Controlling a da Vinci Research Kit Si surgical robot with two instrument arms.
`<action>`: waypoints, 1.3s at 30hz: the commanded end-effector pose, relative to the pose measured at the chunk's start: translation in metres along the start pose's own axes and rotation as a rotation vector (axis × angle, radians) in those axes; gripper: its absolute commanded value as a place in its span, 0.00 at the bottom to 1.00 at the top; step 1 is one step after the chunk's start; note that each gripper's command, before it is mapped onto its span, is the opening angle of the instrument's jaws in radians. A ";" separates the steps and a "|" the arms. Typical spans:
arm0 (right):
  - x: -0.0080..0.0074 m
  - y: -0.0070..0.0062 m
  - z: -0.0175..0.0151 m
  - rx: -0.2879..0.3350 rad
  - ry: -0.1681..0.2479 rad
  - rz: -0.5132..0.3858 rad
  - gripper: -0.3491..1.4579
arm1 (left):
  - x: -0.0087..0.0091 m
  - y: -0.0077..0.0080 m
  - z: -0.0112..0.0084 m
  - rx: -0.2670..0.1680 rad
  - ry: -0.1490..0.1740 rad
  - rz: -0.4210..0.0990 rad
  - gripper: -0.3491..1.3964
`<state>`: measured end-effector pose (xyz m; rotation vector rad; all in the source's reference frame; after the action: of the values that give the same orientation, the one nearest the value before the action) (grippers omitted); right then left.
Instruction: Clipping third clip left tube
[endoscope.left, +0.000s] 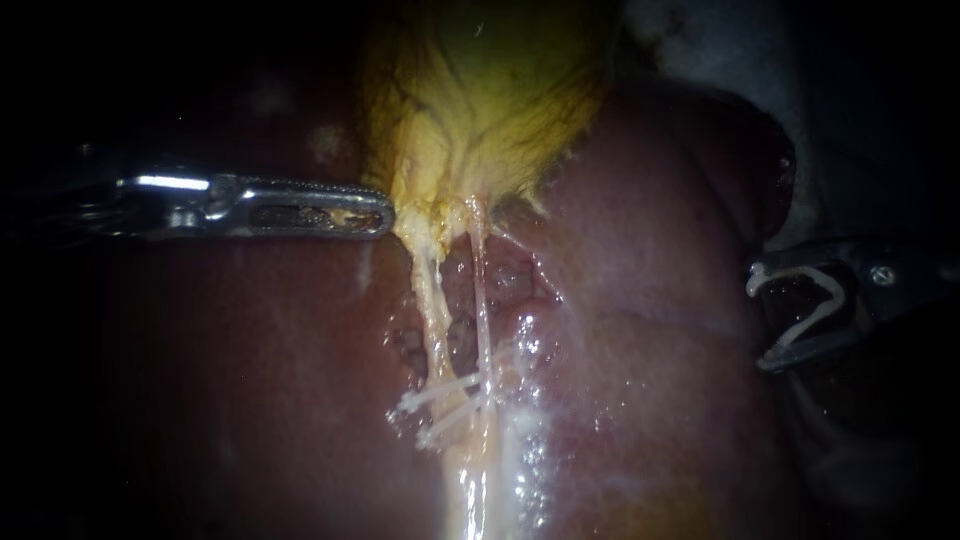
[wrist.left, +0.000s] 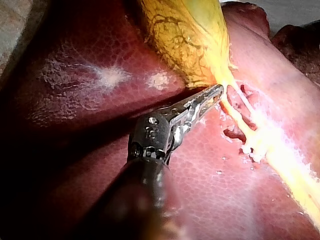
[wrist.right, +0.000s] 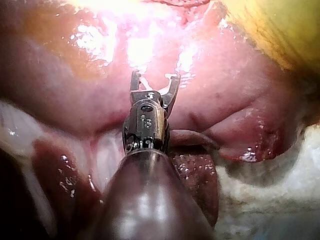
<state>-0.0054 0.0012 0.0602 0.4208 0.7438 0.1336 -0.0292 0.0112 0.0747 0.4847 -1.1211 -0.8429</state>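
1. White clip (endoscope.left: 815, 317) cradled between right instrument's (endoscope.left: 760, 318) wide-spread jaws, well apart from left tube (endoscope.left: 432, 310).
2. Two set clips (endoscope.left: 440, 395) across that tube, low down.
3. Left instrument (endoscope.left: 383, 215) pinching gallbladder (endoscope.left: 480, 90) edge.

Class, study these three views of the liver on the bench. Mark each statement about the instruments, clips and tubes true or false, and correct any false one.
1. Two white clips already sit low on the tubes below the gallbladder. True.
2. The end effector of the right instrument carries a fresh clip. True.
3. The right instrument is touching the tubes. False: it is well off to the side, apart from them.
4. The left instrument has its tip down at the two white clips. False: its tip is beside the gallbladder's narrow end, above those clips.
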 end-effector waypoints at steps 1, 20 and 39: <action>0.0000 0.0000 0.0000 0.000 0.000 -0.002 0.50 | 0.0000 0.0000 0.0000 0.000 0.000 0.000 0.00; 0.0000 0.0001 0.0000 -0.001 0.000 -0.002 0.50 | -0.0056 -0.0001 -0.0068 -0.020 -0.019 -0.032 0.00; 0.0036 0.0003 0.0031 0.132 0.211 0.057 0.49 | -0.0056 -0.0005 -0.0067 -0.022 -0.023 -0.033 0.00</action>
<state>0.0000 0.0015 0.0601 0.5784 0.9765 0.1939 -0.0242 0.0149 0.0685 0.4776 -1.1268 -0.8915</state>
